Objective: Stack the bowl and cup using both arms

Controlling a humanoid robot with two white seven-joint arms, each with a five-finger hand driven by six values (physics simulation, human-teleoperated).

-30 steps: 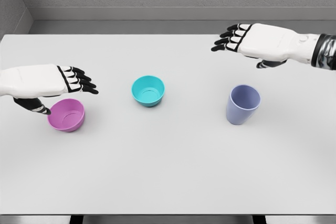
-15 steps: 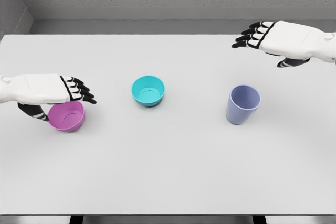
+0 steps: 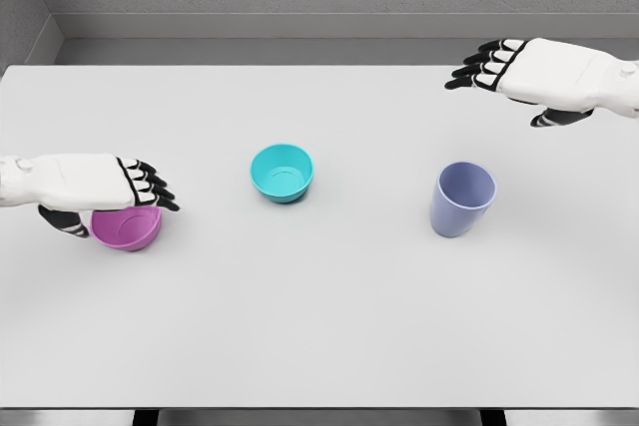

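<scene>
Nothing is stacked yet. The pink bowl [image 3: 127,227], the teal bowl [image 3: 282,172] and the purple cup [image 3: 462,199] each sit alone on the white table [image 3: 329,326], well apart from each other. So almost all of the job is left: something has to be picked up and set inside something else.

The left robot hand [image 3: 95,185] is low over the pink bowl. It covers the top of the bowl, so only the bowl's front and lower side show. The fingers [image 3: 150,187] reach flat across the rim, and the thumb [image 3: 65,221] hangs down on the bowl's left side. It looks like the start of a grab, but the pictures do not show if the hand is really gripping the bowl. The bowl sits on the table, near the left edge.

The right robot hand [image 3: 539,72] is up near the far right of the table. Its fingers are stretched out and loose, and it holds nothing. The purple cup stands upright, nearer the camera and a bit to the left of that hand, with a clear gap between them. The teal bowl sits in the middle, between the pink bowl and the cup, and no hand is near it.
</scene>
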